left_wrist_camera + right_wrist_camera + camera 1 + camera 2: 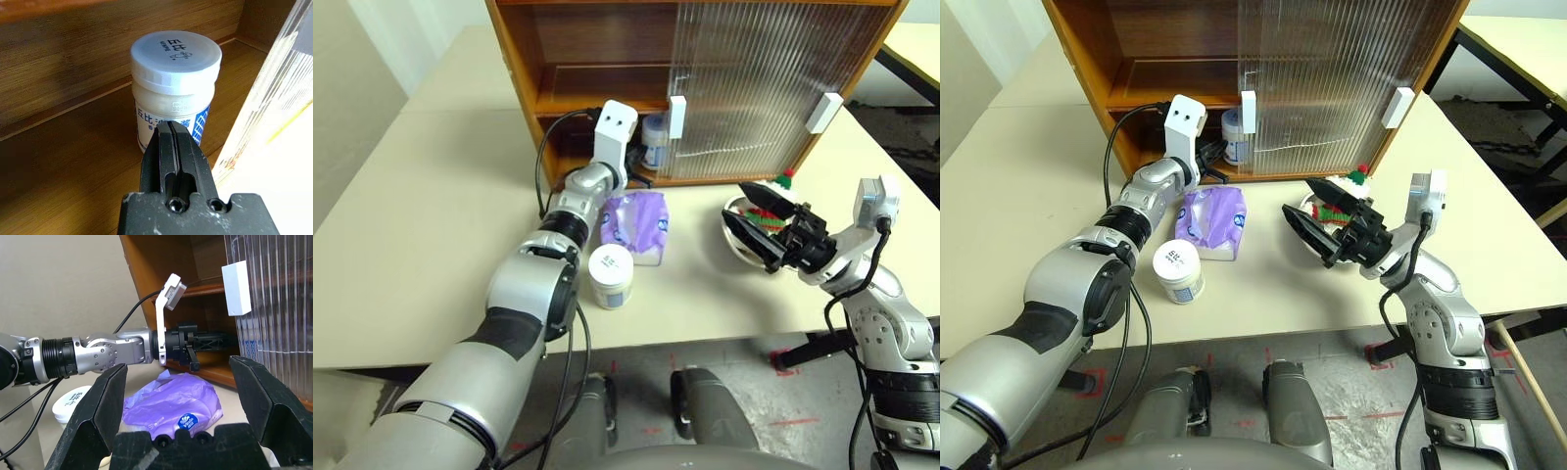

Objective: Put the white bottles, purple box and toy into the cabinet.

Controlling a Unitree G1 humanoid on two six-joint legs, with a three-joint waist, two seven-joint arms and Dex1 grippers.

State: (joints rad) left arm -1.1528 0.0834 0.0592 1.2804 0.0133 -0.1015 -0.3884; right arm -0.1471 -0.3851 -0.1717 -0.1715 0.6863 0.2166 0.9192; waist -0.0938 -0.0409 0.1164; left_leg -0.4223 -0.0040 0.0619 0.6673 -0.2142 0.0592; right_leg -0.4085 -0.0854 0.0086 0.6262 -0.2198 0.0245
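Bottles: one (173, 83) stands inside the cabinet (558, 59) at the left gripper's (172, 142) pressed-together tips, apparently being nudged deeper; next, probably, withdraw and fetch the other bottle (610, 276) on the table.

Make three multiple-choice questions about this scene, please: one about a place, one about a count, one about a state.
1. Where does the purple box lie?
A. On the table before the cabinet
B. On the cabinet's upper shelf
C. In the bowl

2. How many white bottles are visible?
A. One
B. Two
C. Four

3. How is the left end effector?
A. Wide open
B. Gripping the toy
C. Shut, empty, fingers together

Answers:
1. A: it lies on the tabletop beside the left arm.
2. B: one on the table, one inside the cabinet.
3. C: its fingers meet just before the cabinet bottle.
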